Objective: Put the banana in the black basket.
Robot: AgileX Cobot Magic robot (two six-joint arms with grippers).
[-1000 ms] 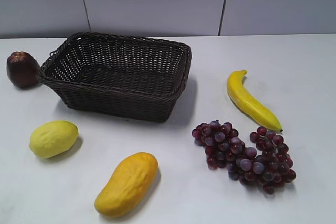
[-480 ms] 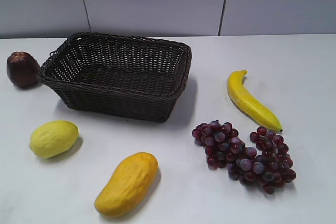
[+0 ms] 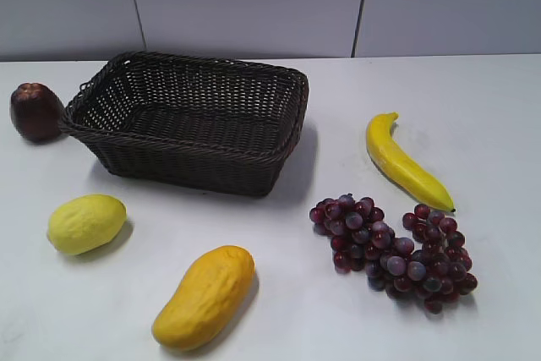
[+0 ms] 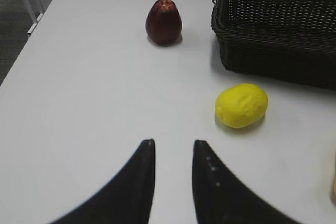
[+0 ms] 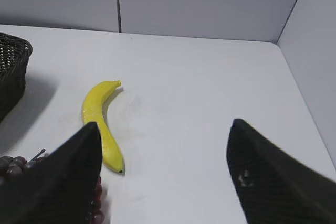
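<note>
Right pincer point(image 5: 163, 166): we see it spread wide, empty, above the desk point(image 5: 210, 93), ready for the banana point(image 5: 101, 121).
Left pincer point(image 4: 173, 153): narrowly parted, probably idle, holding nothing.
Banana: lying right of the black basket point(image 3: 190, 128), beside grapes point(image 3: 393, 247).

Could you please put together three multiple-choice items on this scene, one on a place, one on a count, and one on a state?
1. Where does the banana lie?
A. In the black basket
B. On the table, right of the black basket
C. On top of the grapes

2. How many yellow fruits lie in front of the basket?
A. Two
B. Four
C. None

3. How does the right gripper stand?
A. Shut on the banana
B. Shut and empty
C. Open and empty

Answers: 1 B, it rests on bare table. 2 A, the lemon and mango. 3 C, its fingers stand wide apart above the table.
</note>
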